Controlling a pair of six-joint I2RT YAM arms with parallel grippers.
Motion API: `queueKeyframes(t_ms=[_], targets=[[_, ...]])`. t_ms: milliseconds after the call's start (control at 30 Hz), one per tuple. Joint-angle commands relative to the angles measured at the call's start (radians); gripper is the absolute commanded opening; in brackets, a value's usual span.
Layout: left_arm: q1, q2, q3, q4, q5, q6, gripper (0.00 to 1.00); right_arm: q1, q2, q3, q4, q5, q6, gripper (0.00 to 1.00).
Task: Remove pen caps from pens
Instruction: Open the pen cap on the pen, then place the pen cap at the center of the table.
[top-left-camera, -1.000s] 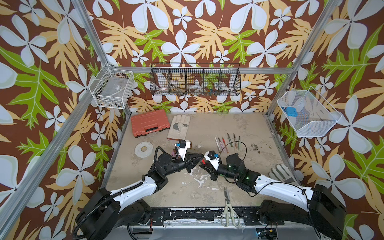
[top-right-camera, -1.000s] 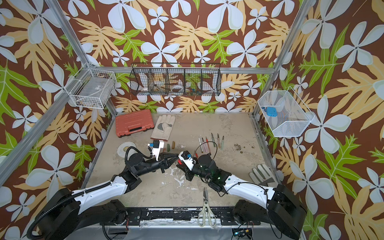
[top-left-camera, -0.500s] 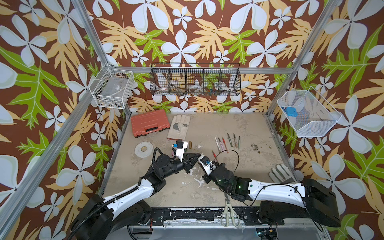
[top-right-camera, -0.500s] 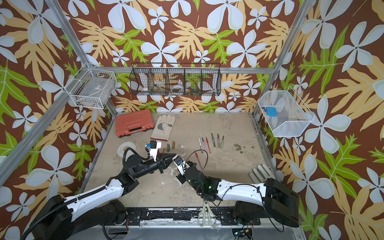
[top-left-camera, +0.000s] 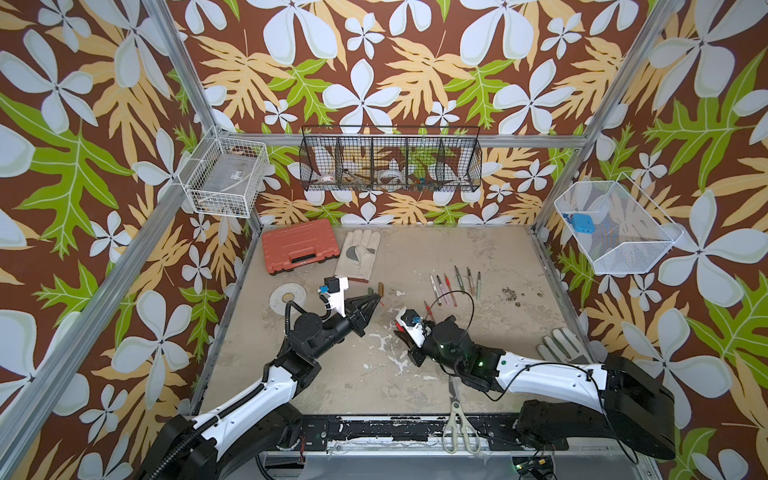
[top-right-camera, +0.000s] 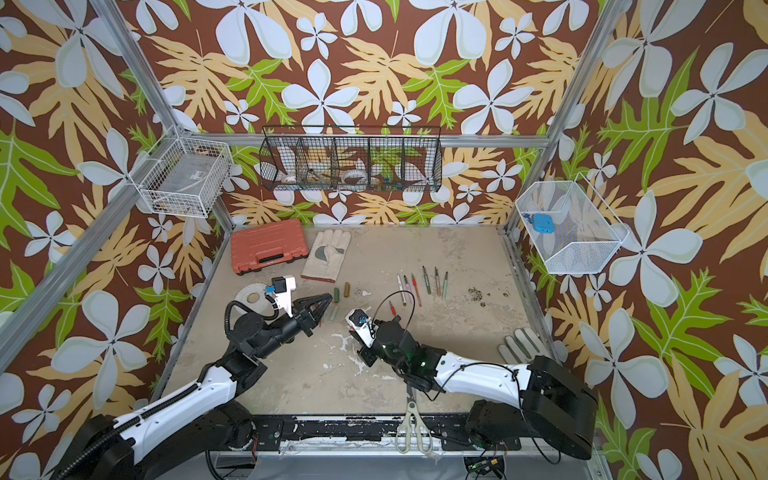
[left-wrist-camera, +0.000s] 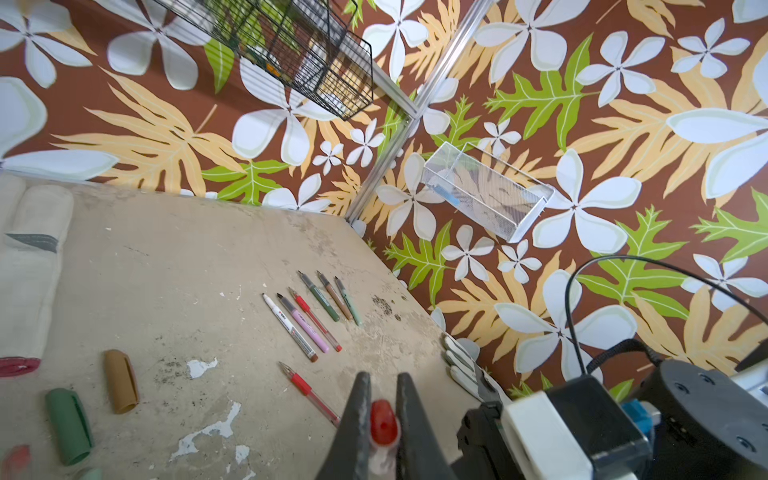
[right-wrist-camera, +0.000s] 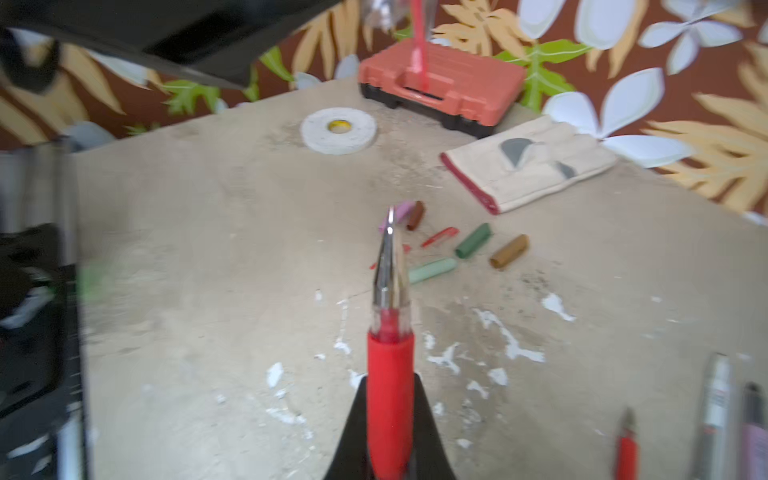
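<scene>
- In both top views the paint-flecked table (top-left-camera: 415, 249) is sitting inside flowered walls (top-left-camera: 374, 83), pens (top-left-camera: 459, 280) lying in a row.
- Left wrist: the left tool (left-wrist-camera: 384, 409) is clenching a red cap (left-wrist-camera: 383, 417), partly cut off.
- Right wrist, blurred: the right tool (right-wrist-camera: 390, 386) is grasping a bare-tipped red pen (right-wrist-camera: 390, 357).

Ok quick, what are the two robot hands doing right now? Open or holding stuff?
Left gripper: closed, holding a red cap.
Right gripper: closed, holding a red pen.

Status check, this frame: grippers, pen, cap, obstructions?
Left gripper jaws shut on red cap. Right gripper jaws shut on red pen, tip bare. Cap off; nothing in the way.
</scene>
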Motion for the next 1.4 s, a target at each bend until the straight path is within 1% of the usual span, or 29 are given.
queueKeyframes(t_ms=[0, 233, 433, 667, 900, 1033, 1133, 1233, 1367], targets=[[0.002, -0.023, -0.003, 0.013, -0.031, 0.011, 0.00, -0.013, -0.022, -0.012, 0.043, -0.166, 0.043, 0.00], [0.002, -0.043, -0.003, -0.012, -0.058, 0.028, 0.00, -0.019, -0.026, -0.008, 0.032, -0.143, 0.035, 0.00], [0.002, -0.028, 0.010, -0.037, -0.059, 0.031, 0.00, -0.020, -0.035, -0.001, 0.019, -0.139, 0.031, 0.00], [0.003, -0.020, 0.010, -0.039, -0.041, 0.055, 0.00, -0.023, -0.066, -0.003, -0.014, -0.034, 0.033, 0.00], [0.002, 0.007, 0.025, -0.094, -0.105, 0.049, 0.00, -0.067, -0.081, -0.003, -0.039, 0.066, 0.088, 0.00], [0.002, 0.114, 0.115, -0.212, -0.105, 0.061, 0.00, -0.119, -0.085, 0.002, -0.084, 0.154, 0.137, 0.00], [-0.002, 0.207, 0.165, -0.265, -0.097, 0.066, 0.00, -0.173, -0.083, -0.007, -0.103, 0.179, 0.182, 0.00], [-0.013, 0.298, 0.232, -0.358, -0.136, 0.081, 0.00, -0.236, -0.075, 0.001, -0.144, 0.194, 0.226, 0.00], [-0.020, 0.413, 0.300, -0.435, -0.132, 0.084, 0.00, -0.302, -0.081, -0.010, -0.180, 0.226, 0.275, 0.00]])
